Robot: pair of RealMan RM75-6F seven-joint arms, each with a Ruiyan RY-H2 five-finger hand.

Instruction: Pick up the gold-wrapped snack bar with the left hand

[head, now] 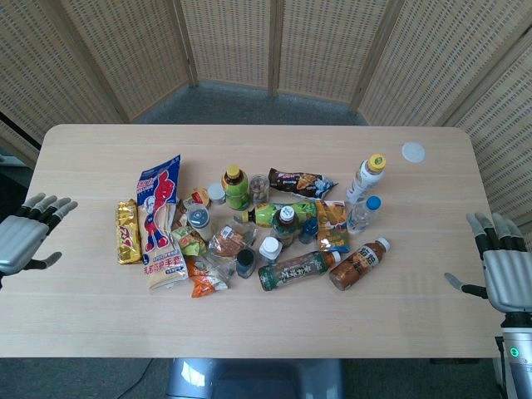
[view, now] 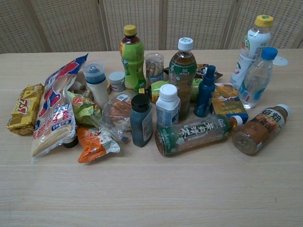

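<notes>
Plainly not yet begun: left hand (head: 27, 233) poised over the table's near-left edge, fingers spread and holding nothing, presumably readied wide for a flat packet. Gold-wrapped snack bar (head: 127, 231) lying flat just ahead of those fingertips and towards the middle, at the outer edge of the heap, one long side against the tall blue-and-white glove bag (head: 161, 221), the other side bare and so likely the easier approach. Right hand (head: 505, 268) likewise open and empty, parked well apart beyond the brown tea bottle (head: 358, 263).

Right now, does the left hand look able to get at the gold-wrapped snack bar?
Probably yes. The left hand is open at the table's left edge, and the gold-wrapped snack bar lies at the pile's left end, with bare table between them.
</notes>
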